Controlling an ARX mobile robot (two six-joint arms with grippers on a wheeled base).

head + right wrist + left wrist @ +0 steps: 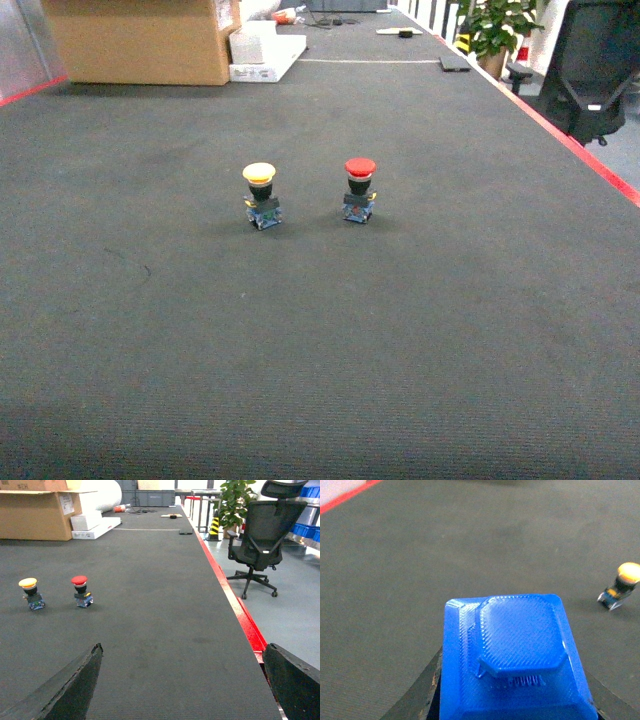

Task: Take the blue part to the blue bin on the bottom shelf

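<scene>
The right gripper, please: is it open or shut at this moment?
Open. In the right wrist view the right gripper shows its two dark fingers far apart at the frame's lower corners, with only bare dark mat between them.

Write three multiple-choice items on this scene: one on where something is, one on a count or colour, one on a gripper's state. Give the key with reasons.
1. Where does the yellow-capped push button stand relative to the red-capped push button in the head view?
A. to its left
B. to its right
C. stacked on top of it

2. How many push buttons stand on the dark mat?
A. one
B. two
C. four

3. What is the left gripper doing?
A. open and empty
B. shut on a red button
C. shut on the blue part

Key: 1 A, the yellow cap sits left of the red. 2 B, only two are visible. 3 C, the left wrist view shows the blue piece filling the space between its fingers.
</scene>
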